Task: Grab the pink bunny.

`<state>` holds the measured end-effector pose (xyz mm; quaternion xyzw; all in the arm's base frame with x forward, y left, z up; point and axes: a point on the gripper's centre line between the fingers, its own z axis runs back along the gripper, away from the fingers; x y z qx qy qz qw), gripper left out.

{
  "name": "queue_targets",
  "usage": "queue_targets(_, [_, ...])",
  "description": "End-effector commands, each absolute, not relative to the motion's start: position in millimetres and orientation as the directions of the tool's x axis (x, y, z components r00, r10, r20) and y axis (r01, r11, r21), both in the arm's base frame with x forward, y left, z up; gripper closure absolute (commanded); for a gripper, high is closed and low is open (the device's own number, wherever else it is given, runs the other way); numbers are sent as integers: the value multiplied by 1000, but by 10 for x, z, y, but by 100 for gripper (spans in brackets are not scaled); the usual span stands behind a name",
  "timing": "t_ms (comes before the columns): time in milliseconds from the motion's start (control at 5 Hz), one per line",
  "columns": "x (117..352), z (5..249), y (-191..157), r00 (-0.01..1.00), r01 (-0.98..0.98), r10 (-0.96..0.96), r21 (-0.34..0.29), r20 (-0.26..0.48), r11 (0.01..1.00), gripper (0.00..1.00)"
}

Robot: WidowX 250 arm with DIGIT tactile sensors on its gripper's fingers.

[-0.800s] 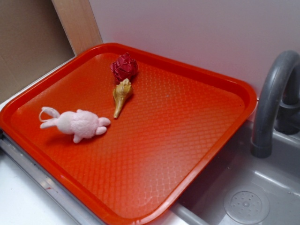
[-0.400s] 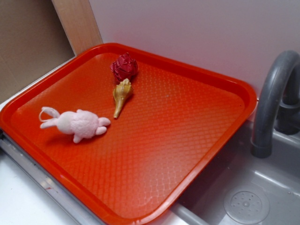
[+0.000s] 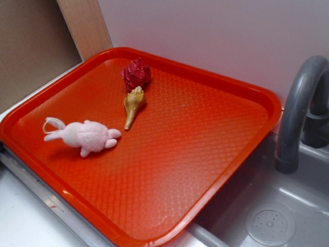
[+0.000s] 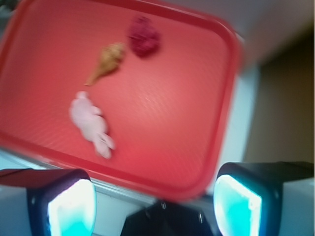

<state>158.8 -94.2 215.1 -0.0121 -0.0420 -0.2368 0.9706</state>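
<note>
Small pale pink fuzzy plush bunny (image 3: 86,137) lies on its side at left-centre of the exterior frame, flat on the textured orange-red plastic tray (image 3: 205,154), white loop and ears pointing toward the left rim. Tan pointed spiral seashell (image 3: 132,105) sits just up and right of it, apart, tip aimed down toward the bunny's legs; dark red rose-like ball (image 3: 136,73) touches or nearly touches the shell's wide end. Grey curved faucet (image 3: 298,113) and sink basin fill the right and lower right. No arm shows in the exterior view. Wrist view is blurred: bunny (image 4: 89,122) left of centre, the gripper (image 4: 155,204) at the bottom edge, well short of the tray contents, fingers (image 4: 69,206) spread wide with nothing between them, still open ahead of an approach. Bunny lies clear of its neighbours, so a top-down grasp looks unobstructed.
</note>
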Motion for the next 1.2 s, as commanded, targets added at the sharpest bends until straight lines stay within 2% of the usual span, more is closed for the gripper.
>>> queue_targets(0, [1581, 1903, -1492, 606, 795, -790, -38, 93, 606, 0])
queue_targets(200, [1568, 1620, -1577, 574, 818, -818, -76, 33, 570, 0])
queue_targets(400, [1513, 1270, -1697, 544, 828, -839, -140, -37, 543, 0])
queue_targets(600, [1423, 1049, -1844, 505, 844, -860, -169, -71, 509, 0])
queue_targets(800, [1362, 833, -1939, 476, 849, -858, -151, -193, 506, 0])
queue_targets(1000, [1367, 622, -1918, 538, 791, -800, -168, -265, 588, 0])
